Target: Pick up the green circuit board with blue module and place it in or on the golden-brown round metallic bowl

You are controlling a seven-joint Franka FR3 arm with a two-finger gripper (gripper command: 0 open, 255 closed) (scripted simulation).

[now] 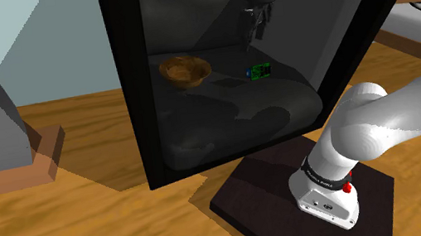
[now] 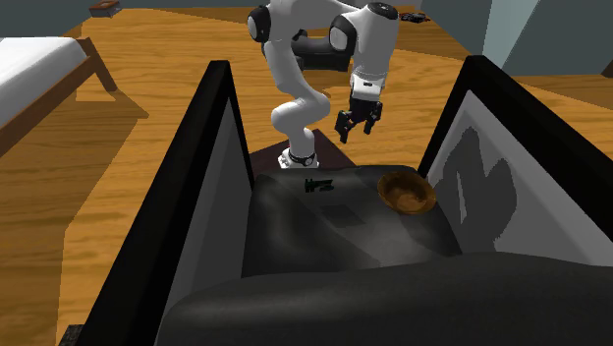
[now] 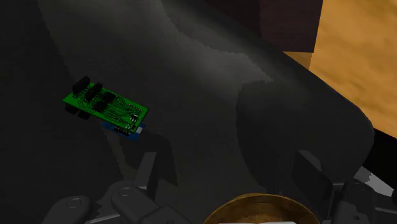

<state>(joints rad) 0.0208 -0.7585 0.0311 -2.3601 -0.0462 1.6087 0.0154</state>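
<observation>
Gripper (image 1: 256, 33) (image 2: 356, 128) (image 3: 230, 167) is hanging in the air over the dark grey seat (image 1: 226, 123), fingers pointing down. Fingers (image 3: 149, 170) are standing spread, nothing between them, touching nothing.

Green circuit board (image 1: 260, 71) (image 2: 317, 185) (image 3: 105, 105) is resting tilted up on its edge on the seat, below the gripper and clear of it. In the wrist view it is sitting off to the side of one finger, not in the gap. Blue module (image 3: 124, 129) is peeking out from under one edge of the board; black components are showing on its top face.

Golden-brown bowl (image 1: 186, 69) (image 2: 407, 192) (image 3: 261, 209) is resting upright on the same seat, apart from the board, toward the shoulder view's left. Inside is looking empty.

Black side panels (image 1: 130, 82) are walling the seat on both sides. Arm is reaching over from its dark stand (image 1: 253, 203), which is sitting on the wooden floor (image 1: 90, 229).
</observation>
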